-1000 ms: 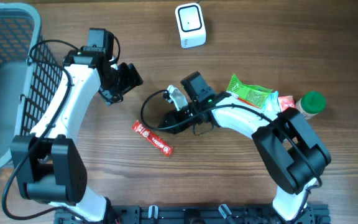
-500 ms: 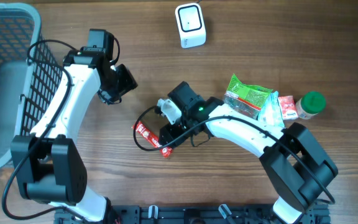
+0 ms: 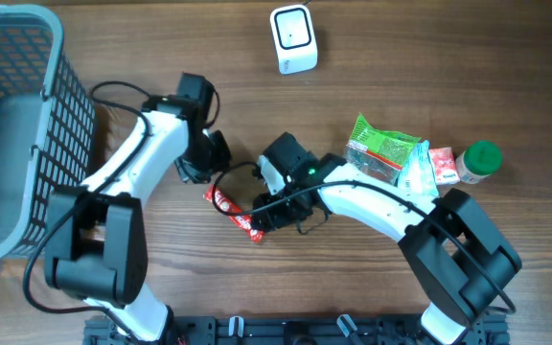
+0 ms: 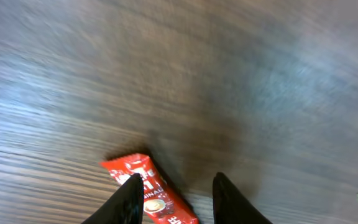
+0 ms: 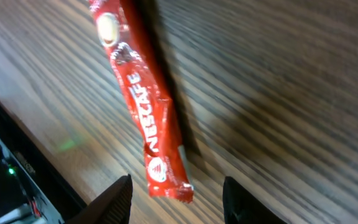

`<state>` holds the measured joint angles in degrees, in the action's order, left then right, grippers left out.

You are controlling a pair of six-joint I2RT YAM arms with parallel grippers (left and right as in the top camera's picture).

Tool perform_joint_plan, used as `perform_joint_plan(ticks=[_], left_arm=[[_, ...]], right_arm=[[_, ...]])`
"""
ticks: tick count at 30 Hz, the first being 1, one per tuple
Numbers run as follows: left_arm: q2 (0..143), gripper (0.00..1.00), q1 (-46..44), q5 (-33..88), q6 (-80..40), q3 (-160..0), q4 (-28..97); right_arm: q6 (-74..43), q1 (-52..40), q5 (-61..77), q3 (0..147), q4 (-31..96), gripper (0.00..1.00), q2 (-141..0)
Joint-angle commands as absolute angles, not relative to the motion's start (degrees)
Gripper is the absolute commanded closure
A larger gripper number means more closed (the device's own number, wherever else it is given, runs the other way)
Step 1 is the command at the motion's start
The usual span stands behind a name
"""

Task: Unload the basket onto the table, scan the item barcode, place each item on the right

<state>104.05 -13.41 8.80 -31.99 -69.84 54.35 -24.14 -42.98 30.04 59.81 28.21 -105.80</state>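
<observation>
Trouble, as I am reading it, is sitting first at the left gripper (image 3: pixel 209 158). It is hovering over the far-left end of the red coffee sachet (image 3: pixel 236 213), which is lying flat on the table (image 3: pixel 448 57) near the middle. A pinch on so thin and slick a stick could be skidding off and leaving it on the wood.

Just to the right, the right gripper (image 3: pixel 264 216) is hanging over the sachet's near-right end, so both arms are crowding one small item. If both are going for it, I am risking a clash of fingers, or a tug that crumples the wrapper and spoils the barcode. The scanner (image 3: pixel 293 38) is standing well apart at the far edge, so a weak hold could be dropping the sachet on the way there.

In the left wrist view the fingertips (image 4: pixel 129 199) are standing partly apart. The sachet's end is showing between them and one tip is overlapping its edge; I am seeing no firm grip. In the right wrist view the fingers (image 5: pixel 117 199) are standing wider than the sachet, straddling its end without touching it and holding nothing.
</observation>
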Motion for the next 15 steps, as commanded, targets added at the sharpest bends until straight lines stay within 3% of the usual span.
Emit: perform_joint_plan(ticks=[1,8,12,15], left_arm=[[104.8,0.67,-14.3,8.6,-31.7,-68.4,54.0],[104.8,0.67,-14.3,8.6,-31.7,-68.4,53.7],[104.8,0.67,-14.3,8.6,-31.7,-68.4,53.3],[104.8,0.67,-14.3,8.6,-31.7,-68.4,53.0]], right_arm=[[-29.6,-42.9,35.9,55.9,24.2,0.53,-105.5],[-40.7,-42.9,37.1,49.8,13.6,0.6,-105.5],[-41.3,-42.9,37.1,49.4,12.3,0.61,-105.5],[-45.1,-43.0,35.2,49.4,11.5,0.67,-105.5]])
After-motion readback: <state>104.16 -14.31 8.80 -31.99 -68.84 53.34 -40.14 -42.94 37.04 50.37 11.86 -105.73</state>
